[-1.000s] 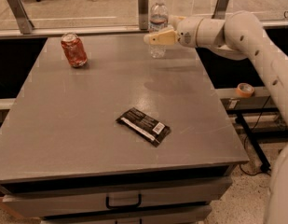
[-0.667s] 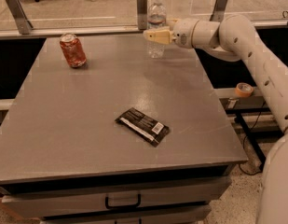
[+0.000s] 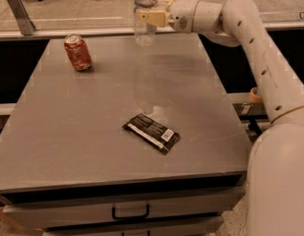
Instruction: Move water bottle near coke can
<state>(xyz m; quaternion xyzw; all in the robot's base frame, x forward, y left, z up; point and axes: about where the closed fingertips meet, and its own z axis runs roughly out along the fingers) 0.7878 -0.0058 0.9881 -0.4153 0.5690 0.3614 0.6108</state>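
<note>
**Item:** tall clear plastic water bottle [image 3: 144,32], at the far edge of the desk and right of centre, well apart from the can. Its neck and cap run off the top of the view. Whether its base rests on the desk or hangs just above it, I cannot tell.

**Hand** [image 3: 152,16]: cream, two-fingered, reaching in from the right and closed around the bottle's middle. One finger crosses the front; the other shows behind.

**Destination:** small red coke can [image 3: 77,52] with a silver top, upright near the far left corner of the flat grey desk [image 3: 82,132].

**Also present:**
- Flat black snack wrapper [image 3: 151,132] toward the near side, off the line between bottle and can.
- White jointed arm [image 3: 250,33].
- Drawer handle [image 3: 131,212] below the desktop.

**Risks, as I judge them:**
- The grip sits around mid-height, so the bottle may swing or slip during a sideways carry.
- Brought in too close, it may knock the can over.
- Released at a tilt, so tall a bottle would likely topple.

**Hidden or unclear:** the cap, the far finger's contact with the bottle, and the label band.
</note>
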